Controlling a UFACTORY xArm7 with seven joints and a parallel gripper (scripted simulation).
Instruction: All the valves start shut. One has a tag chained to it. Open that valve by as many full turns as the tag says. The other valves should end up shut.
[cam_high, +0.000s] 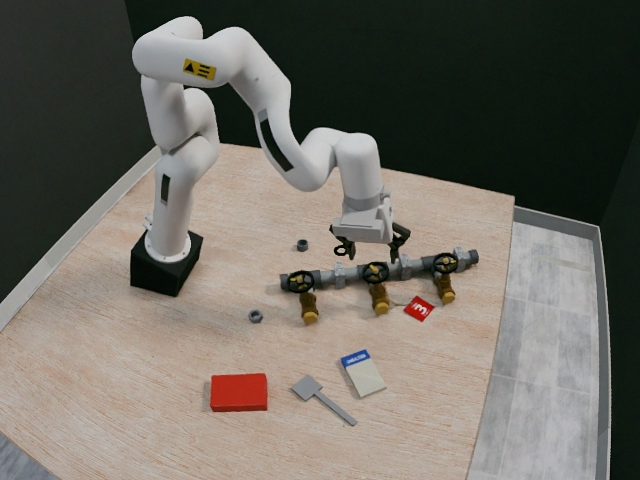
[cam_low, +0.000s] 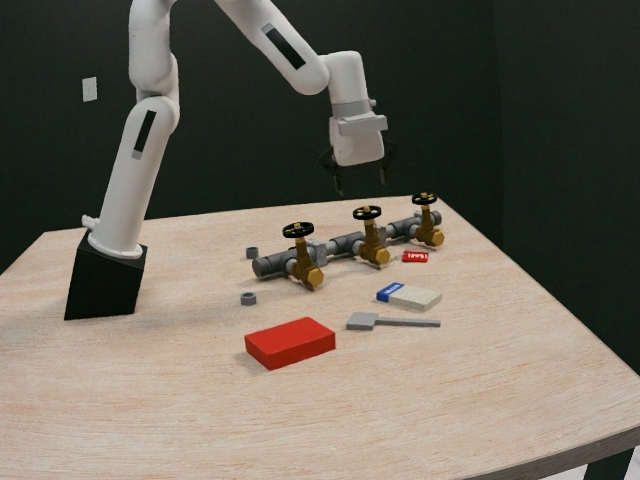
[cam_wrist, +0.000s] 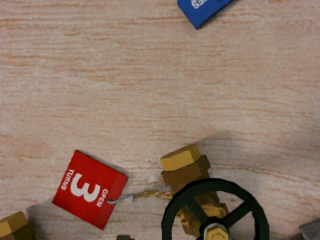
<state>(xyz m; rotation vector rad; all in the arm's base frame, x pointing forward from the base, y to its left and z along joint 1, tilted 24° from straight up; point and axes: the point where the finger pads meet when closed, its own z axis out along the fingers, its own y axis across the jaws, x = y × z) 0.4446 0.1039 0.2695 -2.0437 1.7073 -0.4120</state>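
A grey pipe (cam_high: 325, 277) (cam_low: 268, 264) lies on the table and carries three brass valves with black handwheels: left (cam_high: 300, 281) (cam_low: 298, 229), middle (cam_high: 375, 272) (cam_low: 367, 212) (cam_wrist: 215, 210) and right (cam_high: 445, 263) (cam_low: 424, 198). A red tag (cam_high: 418, 308) (cam_low: 415, 256) (cam_wrist: 90, 189) reading "3 turns open" lies flat between the middle and right valves. A thin chain joins it to the middle valve. My gripper (cam_high: 370, 251) (cam_low: 359, 181) is open and empty. It hangs above the middle handwheel, slightly behind it, without touching it.
A red block (cam_high: 238, 392) (cam_low: 289, 342), a grey flat paddle tool (cam_high: 306, 387) (cam_low: 361, 320) and a blue-and-white pad (cam_high: 362, 373) (cam_low: 409, 296) (cam_wrist: 202, 10) lie in front of the pipe. Two grey nuts (cam_high: 302, 245) (cam_high: 254, 316) lie to its left. The arm's black base (cam_high: 165, 263) stands at far left.
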